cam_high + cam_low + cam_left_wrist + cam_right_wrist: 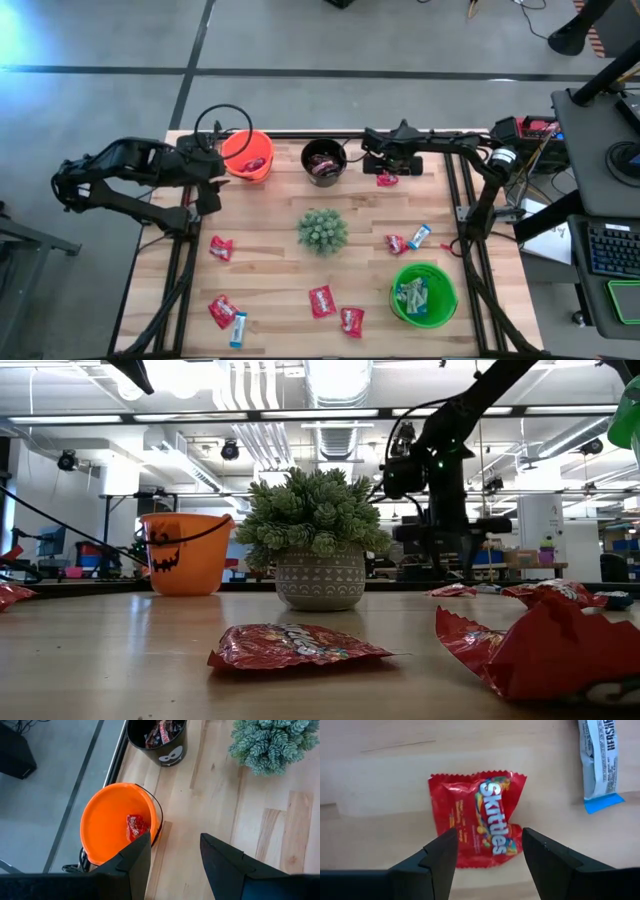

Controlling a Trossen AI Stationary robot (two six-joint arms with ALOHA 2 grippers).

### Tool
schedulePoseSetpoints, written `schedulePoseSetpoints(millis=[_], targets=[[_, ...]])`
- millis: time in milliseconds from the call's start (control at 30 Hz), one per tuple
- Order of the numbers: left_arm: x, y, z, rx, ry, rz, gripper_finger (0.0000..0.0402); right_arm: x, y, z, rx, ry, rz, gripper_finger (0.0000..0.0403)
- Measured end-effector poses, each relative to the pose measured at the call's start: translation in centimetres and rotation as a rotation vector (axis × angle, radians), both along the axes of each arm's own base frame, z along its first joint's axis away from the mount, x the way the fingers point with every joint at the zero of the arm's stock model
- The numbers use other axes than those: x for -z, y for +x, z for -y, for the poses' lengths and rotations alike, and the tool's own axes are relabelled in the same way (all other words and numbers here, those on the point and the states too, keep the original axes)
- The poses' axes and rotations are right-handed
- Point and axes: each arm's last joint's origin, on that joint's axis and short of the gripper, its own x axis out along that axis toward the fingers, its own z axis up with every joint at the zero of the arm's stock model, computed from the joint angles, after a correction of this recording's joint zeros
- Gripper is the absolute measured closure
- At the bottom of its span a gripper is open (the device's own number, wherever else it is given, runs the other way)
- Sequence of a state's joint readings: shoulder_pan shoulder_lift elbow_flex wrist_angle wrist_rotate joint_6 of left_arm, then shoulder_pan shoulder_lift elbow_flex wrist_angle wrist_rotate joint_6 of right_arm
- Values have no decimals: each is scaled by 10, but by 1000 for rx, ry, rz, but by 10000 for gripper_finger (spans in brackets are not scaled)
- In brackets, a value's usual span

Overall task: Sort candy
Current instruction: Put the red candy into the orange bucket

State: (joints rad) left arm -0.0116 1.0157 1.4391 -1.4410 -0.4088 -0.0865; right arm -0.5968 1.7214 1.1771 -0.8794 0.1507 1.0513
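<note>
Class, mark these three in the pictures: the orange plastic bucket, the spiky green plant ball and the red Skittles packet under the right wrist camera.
Orange plastic bucket (102, 822): left wrist view, inner wall.
Spiky green plant ball (322, 230): high view, centre of foliage.
Red Skittles packet (475, 815): right wrist view, middle of wrapper.

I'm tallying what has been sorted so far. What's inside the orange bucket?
One red candy lies on the bottom of the orange bucket. The left gripper's fingers cover part of its near rim, so anything there is hidden.
</note>
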Motion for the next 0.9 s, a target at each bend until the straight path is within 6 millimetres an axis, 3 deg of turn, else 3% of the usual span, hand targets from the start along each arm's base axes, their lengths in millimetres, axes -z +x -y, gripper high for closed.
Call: schedulePoseSetpoints(millis=[667,767,900], targets=[[0,0,0,19,13,-10,248,26,-10,-1,18,-32,32,199],[0,0,-1,7,34,-11,248,26,-9,-1,26,-33,37,223],[0,-1,-1,5,37,-11,248,26,-9,-1,25,-35,34,288]])
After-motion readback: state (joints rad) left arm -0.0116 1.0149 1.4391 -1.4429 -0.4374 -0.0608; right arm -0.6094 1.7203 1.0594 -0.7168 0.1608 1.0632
